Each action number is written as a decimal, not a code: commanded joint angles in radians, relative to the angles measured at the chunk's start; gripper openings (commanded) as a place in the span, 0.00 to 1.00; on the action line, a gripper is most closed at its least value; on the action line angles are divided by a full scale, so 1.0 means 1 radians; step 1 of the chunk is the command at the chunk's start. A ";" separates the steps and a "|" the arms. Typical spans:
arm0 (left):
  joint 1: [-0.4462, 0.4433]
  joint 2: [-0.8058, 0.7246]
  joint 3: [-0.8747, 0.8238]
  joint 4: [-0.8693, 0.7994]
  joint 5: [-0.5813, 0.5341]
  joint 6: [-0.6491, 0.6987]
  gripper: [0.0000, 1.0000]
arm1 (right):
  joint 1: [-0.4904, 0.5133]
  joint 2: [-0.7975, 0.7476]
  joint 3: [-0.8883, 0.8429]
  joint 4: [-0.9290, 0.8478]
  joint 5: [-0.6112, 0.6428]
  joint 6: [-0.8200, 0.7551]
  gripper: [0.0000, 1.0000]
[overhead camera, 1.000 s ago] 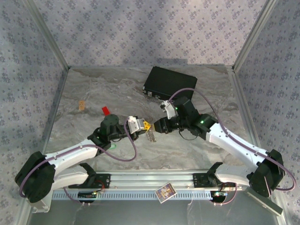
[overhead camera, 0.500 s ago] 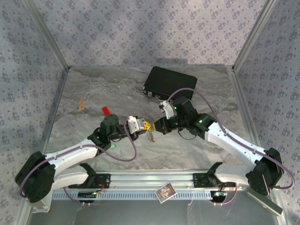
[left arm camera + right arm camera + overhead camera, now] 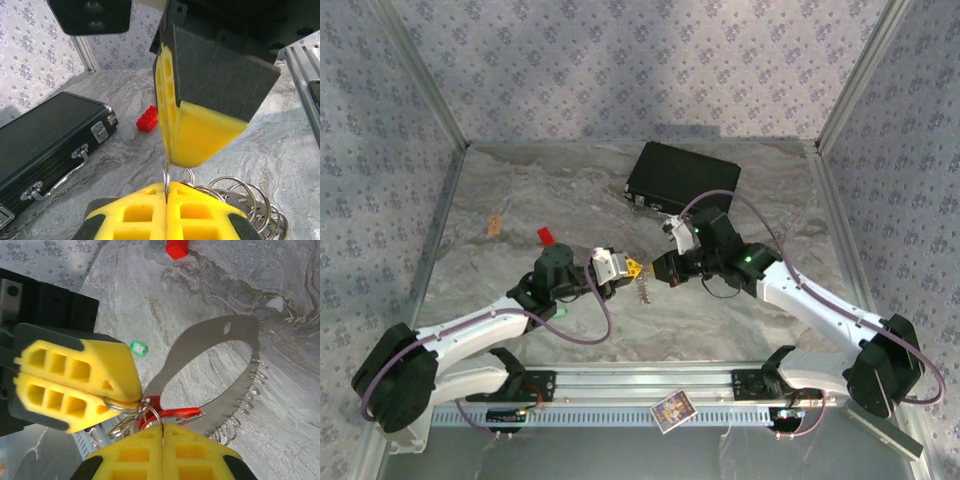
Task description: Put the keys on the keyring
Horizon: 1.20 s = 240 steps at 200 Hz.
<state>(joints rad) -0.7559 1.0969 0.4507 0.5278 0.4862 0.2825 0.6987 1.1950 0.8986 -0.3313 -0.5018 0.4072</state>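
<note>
A small picture card point(image 3: 671, 410) is lying on the metal rail at the near edge of the grey marble table point(image 3: 790, 210).

A bit past the near edge, around the middle of the table, the two arms are meeting tip to tip. The left gripper point(image 3: 630, 268) is reaching in from the left. Its yellow fingers point(image 3: 135, 215) are pressing tight together on a little silvery ring point(image 3: 165, 176). The right gripper point(image 3: 656, 272) is reaching in from the right. Its yellow fingers point(image 3: 125, 457) are pressing together too, and a little ring is going in between their tips.

The keyring point(image 3: 200, 334), a flat silvery metal loop with lots of little rings along one side, is hanging between the two grippers, well above the table. The tiny key with the red plastic head point(image 3: 186, 413) is sitting at the little rings, right by the tips of the right gripper.

The tiny key with the green plastic head point(image 3: 138, 347) is lying alone on the table, near the left gripper.

Farther back on the left, a red toy brick point(image 3: 546, 236) is sitting on the table.

A black box-shaped case with silver clasps point(image 3: 682, 178) is lying by the far edge.
</note>
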 commanded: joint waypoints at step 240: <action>0.059 -0.054 -0.008 0.248 0.262 -0.184 0.00 | 0.068 -0.163 -0.414 0.707 0.000 -0.655 0.42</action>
<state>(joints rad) -0.7002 1.0424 0.4328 0.6991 0.6643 0.1276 0.7567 1.0134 0.4767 0.2600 -0.4477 -0.2459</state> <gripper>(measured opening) 0.046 0.417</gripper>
